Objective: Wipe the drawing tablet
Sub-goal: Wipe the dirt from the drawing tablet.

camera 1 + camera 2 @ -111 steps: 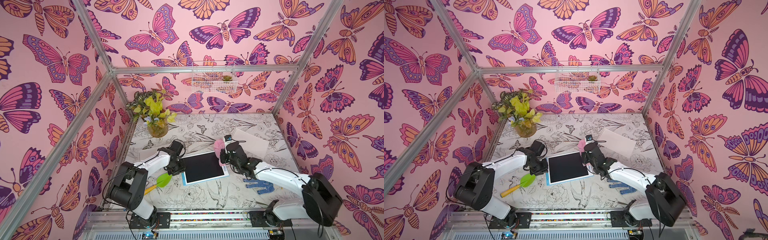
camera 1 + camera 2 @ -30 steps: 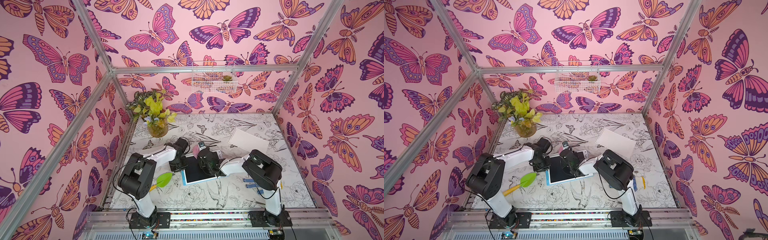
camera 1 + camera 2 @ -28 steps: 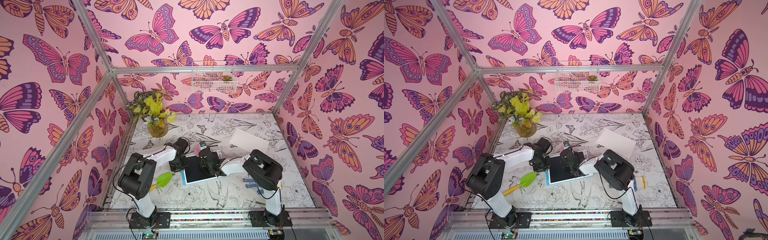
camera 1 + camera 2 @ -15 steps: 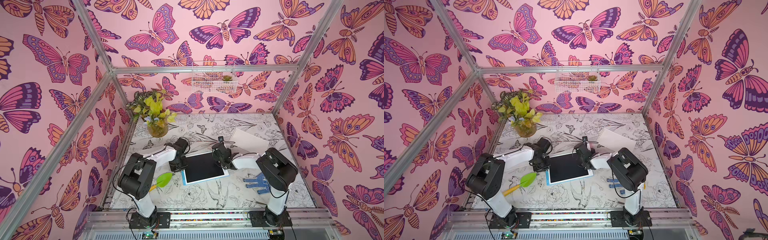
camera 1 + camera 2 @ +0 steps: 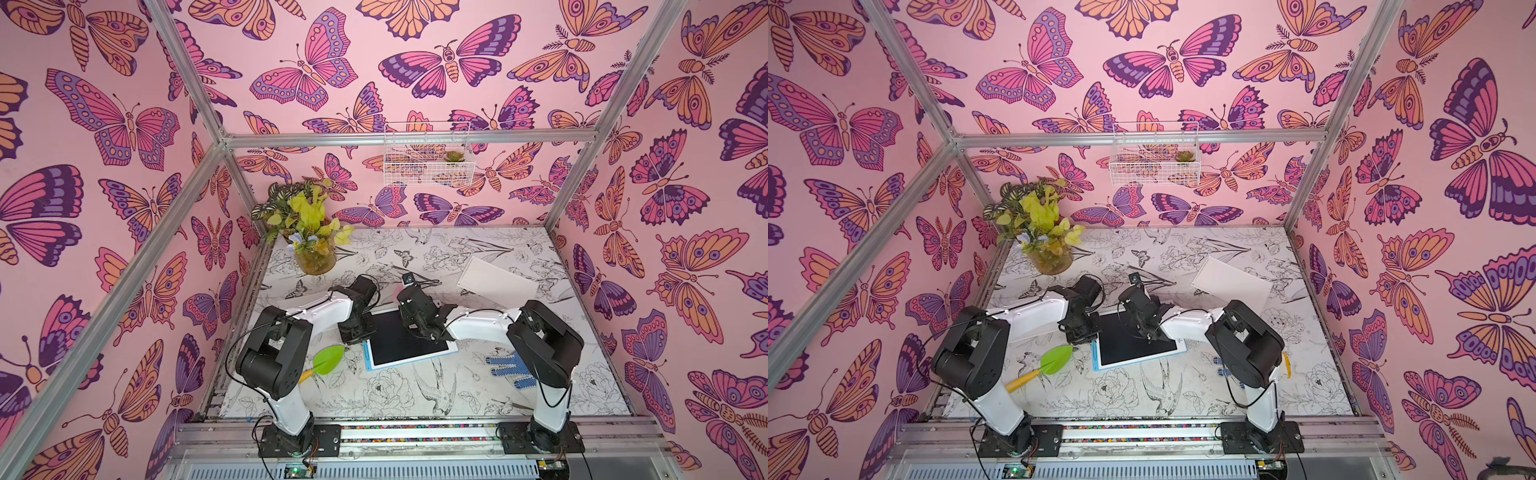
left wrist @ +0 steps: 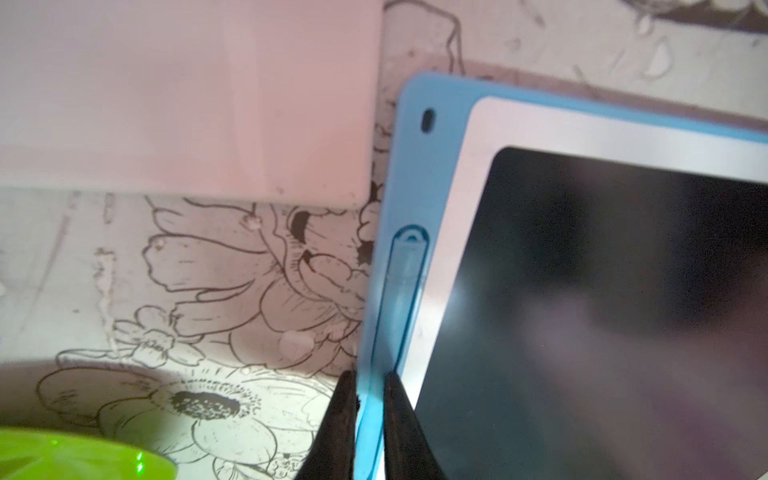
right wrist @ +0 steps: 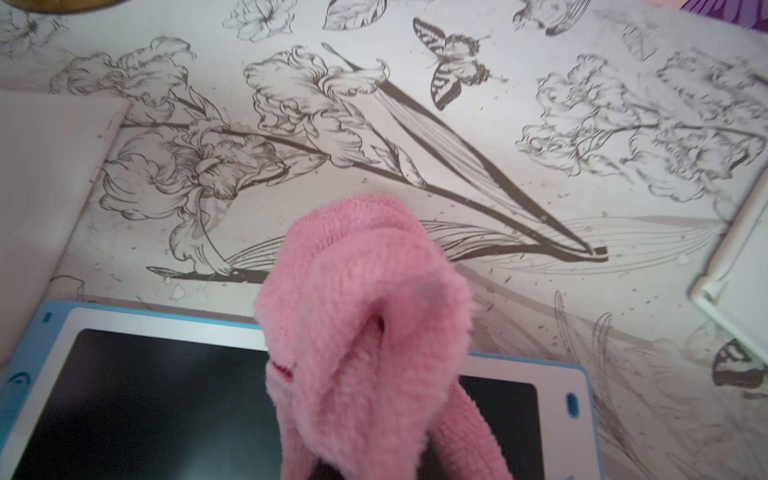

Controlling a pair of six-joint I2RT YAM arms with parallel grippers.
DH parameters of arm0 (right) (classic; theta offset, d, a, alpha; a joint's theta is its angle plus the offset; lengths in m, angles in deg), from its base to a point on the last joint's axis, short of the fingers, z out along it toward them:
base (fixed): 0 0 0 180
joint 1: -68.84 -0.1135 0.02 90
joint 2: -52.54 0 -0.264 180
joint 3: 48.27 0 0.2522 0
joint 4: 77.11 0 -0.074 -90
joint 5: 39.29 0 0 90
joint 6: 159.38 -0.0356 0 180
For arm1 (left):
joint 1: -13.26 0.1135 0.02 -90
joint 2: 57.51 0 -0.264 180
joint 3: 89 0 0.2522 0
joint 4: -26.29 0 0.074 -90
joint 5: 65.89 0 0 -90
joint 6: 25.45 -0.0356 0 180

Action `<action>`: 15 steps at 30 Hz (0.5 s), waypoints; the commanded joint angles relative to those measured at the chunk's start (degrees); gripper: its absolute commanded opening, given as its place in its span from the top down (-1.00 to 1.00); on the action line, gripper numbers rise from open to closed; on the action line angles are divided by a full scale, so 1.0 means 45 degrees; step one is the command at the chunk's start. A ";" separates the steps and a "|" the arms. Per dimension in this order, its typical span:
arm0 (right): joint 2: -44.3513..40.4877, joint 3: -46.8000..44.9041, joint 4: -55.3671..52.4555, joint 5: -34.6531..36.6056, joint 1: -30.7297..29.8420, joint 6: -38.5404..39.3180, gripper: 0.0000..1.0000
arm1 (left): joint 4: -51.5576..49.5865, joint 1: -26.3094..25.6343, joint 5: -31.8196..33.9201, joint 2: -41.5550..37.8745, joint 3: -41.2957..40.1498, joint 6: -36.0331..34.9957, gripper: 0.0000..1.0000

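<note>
Your L gripper (image 6: 368, 382) clamps blue rim of drawing tablet (image 6: 582, 291) so it won't slide; R gripper (image 5: 406, 293) clamps pink cloth (image 7: 374, 332) over tablet's long edge.

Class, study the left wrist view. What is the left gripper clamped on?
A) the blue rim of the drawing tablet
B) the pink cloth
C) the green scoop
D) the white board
A: the left gripper has its two dark fingers closed on the blue rim of the drawing tablet, just below the stylus slot; the pink cloth shows in the right wrist view instead.
</note>
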 commanded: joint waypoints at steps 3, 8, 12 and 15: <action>0.0316 -0.1382 -0.1617 -0.0019 0.0881 -0.1751 1.00 | -0.0299 -0.0115 0.0202 0.0983 -0.0731 0.0340 0.71; -0.0663 -0.3116 -0.1685 0.0128 0.2230 -0.2480 1.00 | -0.0307 -0.0133 0.0192 0.0983 -0.0754 0.0340 0.72; -0.0658 -0.3113 -0.0594 -0.0217 0.0958 -0.1683 1.00 | -0.0303 -0.0155 0.0222 0.0985 -0.0732 0.0359 0.72; -0.0488 -0.2751 0.0024 -0.0685 0.0134 -0.1622 1.00 | -0.0299 -0.0173 0.0202 0.1008 -0.0691 0.0340 0.72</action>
